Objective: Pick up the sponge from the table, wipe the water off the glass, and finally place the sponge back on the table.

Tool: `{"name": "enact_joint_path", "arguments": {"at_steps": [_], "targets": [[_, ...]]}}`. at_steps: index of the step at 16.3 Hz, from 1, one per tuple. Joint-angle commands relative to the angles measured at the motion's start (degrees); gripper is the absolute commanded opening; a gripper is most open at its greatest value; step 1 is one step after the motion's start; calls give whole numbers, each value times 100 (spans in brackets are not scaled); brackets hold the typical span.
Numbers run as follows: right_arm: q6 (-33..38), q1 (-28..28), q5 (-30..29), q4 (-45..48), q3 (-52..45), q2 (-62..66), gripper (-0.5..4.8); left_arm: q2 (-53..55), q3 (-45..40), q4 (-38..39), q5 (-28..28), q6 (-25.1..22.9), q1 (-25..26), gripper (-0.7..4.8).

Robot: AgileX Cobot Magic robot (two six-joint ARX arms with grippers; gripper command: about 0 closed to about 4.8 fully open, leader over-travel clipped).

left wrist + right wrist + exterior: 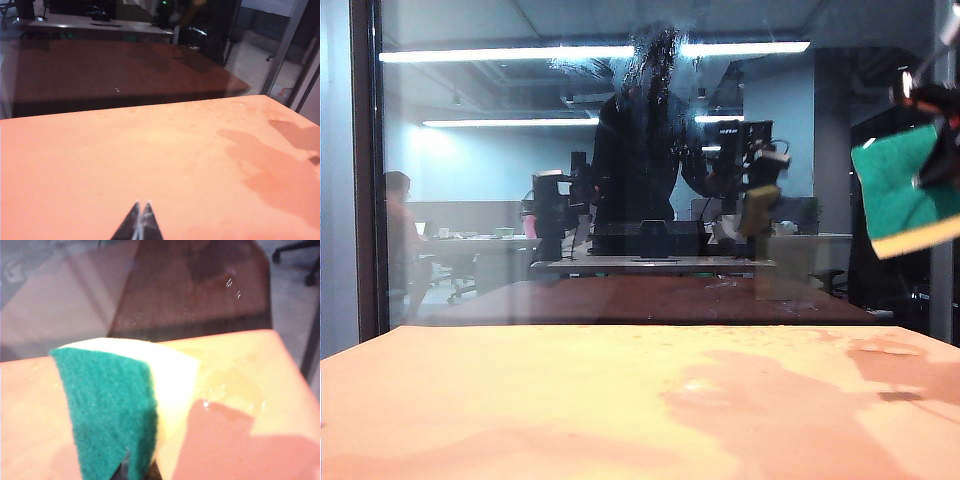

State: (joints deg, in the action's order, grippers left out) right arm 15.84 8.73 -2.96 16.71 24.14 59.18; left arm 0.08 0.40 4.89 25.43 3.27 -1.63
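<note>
The table (570,400) is matte orange-tan with darker reddish blotches. The sponge (905,195) has a dark green face and a pale yellow-white foam edge. The water (655,60) is a whitish, streaky smear on the glass (500,200), which shows bluish reflections, a dark silhouette and a dark frame.

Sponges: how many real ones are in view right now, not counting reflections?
1. The sponge is held up at the exterior view's right edge in the right gripper, above the table. No other shows.
</note>
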Motion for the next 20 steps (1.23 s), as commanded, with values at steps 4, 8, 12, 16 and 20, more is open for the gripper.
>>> {"name": "enact_joint_path", "arguments": {"at_steps": [4, 8, 12, 16, 20], "targets": [[245, 323, -354, 811, -361, 640, -7, 7, 15, -118, -20, -24, -2, -6], [435, 686, -664, 1259, -345, 1320, -7, 7, 15, -122, -17, -24, -4, -6], [822, 1156, -896, 1598, -341, 2013, -7, 7, 15, -122, -17, -24, -4, -6], [1036, 1644, -852, 1917, -238, 2457, -7, 7, 15, -122, -17, -24, -4, -6], [1464, 1856, -1187, 1917, 142, 3158, -5, 7, 15, -122, -15, -24, -4, -6]]}}
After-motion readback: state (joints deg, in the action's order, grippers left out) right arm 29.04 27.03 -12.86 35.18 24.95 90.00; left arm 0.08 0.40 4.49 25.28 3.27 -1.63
